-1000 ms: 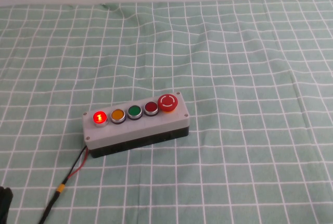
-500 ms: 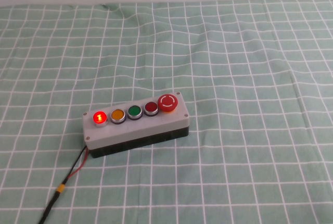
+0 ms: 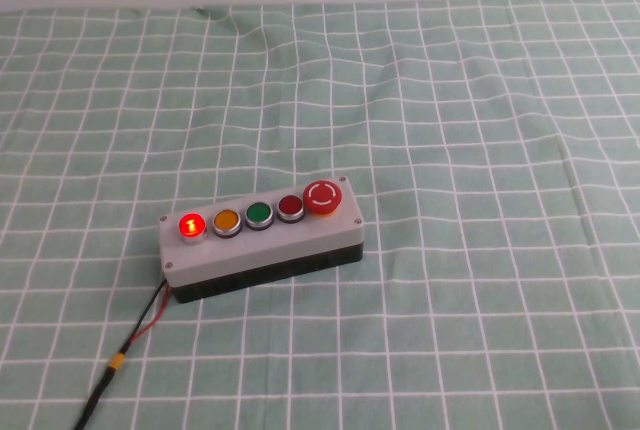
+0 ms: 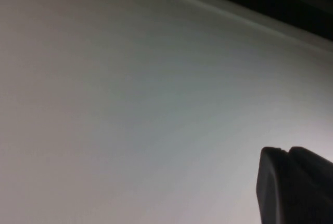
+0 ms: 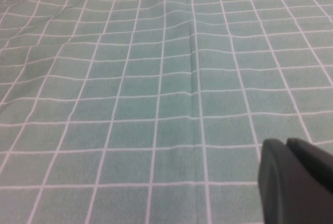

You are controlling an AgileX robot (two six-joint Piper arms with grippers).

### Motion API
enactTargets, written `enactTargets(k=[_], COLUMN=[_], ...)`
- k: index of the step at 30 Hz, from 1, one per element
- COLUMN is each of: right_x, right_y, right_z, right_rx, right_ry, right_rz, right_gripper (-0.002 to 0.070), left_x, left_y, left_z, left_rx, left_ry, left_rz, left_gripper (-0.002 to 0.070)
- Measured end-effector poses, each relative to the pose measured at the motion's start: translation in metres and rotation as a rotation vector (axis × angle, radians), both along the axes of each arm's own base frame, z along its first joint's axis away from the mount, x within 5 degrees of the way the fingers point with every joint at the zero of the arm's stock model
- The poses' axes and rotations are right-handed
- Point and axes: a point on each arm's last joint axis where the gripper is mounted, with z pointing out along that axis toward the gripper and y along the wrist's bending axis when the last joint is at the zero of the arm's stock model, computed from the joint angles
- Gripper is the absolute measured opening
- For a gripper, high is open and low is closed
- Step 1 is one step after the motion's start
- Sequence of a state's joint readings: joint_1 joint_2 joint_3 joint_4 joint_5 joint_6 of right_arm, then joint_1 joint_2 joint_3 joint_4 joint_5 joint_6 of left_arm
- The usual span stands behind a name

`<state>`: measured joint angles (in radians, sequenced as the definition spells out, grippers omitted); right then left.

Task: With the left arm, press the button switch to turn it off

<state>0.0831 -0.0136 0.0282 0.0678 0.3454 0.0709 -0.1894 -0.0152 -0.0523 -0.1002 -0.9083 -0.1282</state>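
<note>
The button switch (image 3: 191, 225) glows bright red with a "1" mark. It sits at the left end of the grey five-button box (image 3: 262, 250) on the green checked cloth. Neither arm shows in the high view. My left gripper (image 4: 287, 150) shows only in the left wrist view, its black fingers pressed together and empty, facing a plain pale surface. The box is not in that view. My right gripper (image 5: 286, 141) shows only in the right wrist view, shut and empty over the bare cloth.
Along the box after the lit button stand an orange button (image 3: 226, 220), a green button (image 3: 259, 214), a darker red flat button (image 3: 290, 207) and a large red mushroom knob (image 3: 323, 197). A black and red cable (image 3: 135, 335) runs from the box's left end to the front edge.
A black shape at the bottom left corner of the high view one second ago has left the picture. The box and its lit button have not changed.
</note>
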Motion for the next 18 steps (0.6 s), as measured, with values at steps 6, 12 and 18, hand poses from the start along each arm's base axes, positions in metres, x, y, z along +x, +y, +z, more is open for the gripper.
enactTargets(k=[6,12,18], right_x=[0.000,0.000,0.000], right_y=[0.000,0.000,0.000], right_z=[0.000,0.000,0.000], right_rx=[0.000,0.000,0.000], right_ry=[0.000,0.000,0.000], right_rz=[0.000,0.000,0.000], right_gripper=[-0.0016,-0.0016,-0.0016], left_x=[-0.023,-0.027,0.024], left_y=[-0.001,-0.002,-0.013], left_z=[0.065,0.120,0.151], left_rx=[0.092,0.167,0.198], left_ry=[0.049,0.256,0.676], left_rz=[0.024,0.022,-0.061], left_gripper=[-0.0003,-0.0003,-0.0003])
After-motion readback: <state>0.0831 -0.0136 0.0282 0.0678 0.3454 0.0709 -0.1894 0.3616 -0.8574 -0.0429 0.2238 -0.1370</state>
